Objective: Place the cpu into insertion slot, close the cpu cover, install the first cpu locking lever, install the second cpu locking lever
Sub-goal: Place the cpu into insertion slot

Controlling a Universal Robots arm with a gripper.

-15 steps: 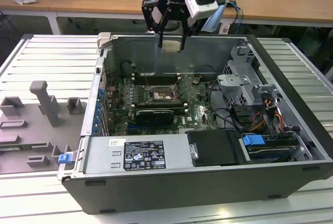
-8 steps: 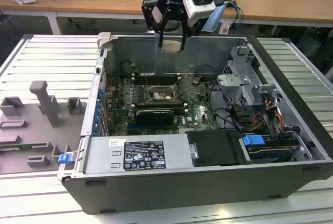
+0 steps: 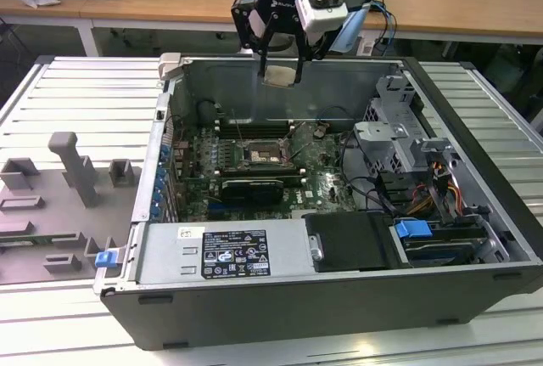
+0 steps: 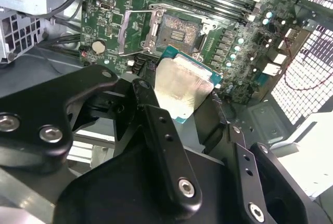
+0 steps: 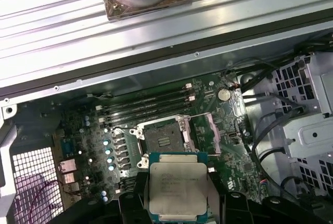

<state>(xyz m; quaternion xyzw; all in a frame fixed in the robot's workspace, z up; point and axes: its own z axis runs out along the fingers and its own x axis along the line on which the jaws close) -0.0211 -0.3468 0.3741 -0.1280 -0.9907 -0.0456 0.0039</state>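
High over the case (image 3: 254, 323), the pincer (image 3: 280, 69) clamps the cpu (image 5: 178, 187) by opposite edges, a sound hold for a light, stiff, slick chip, likely fragile underneath.

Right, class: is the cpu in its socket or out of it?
Out. The gripper holds the cpu above the board; the socket lies bare, its cpu cover swung open.
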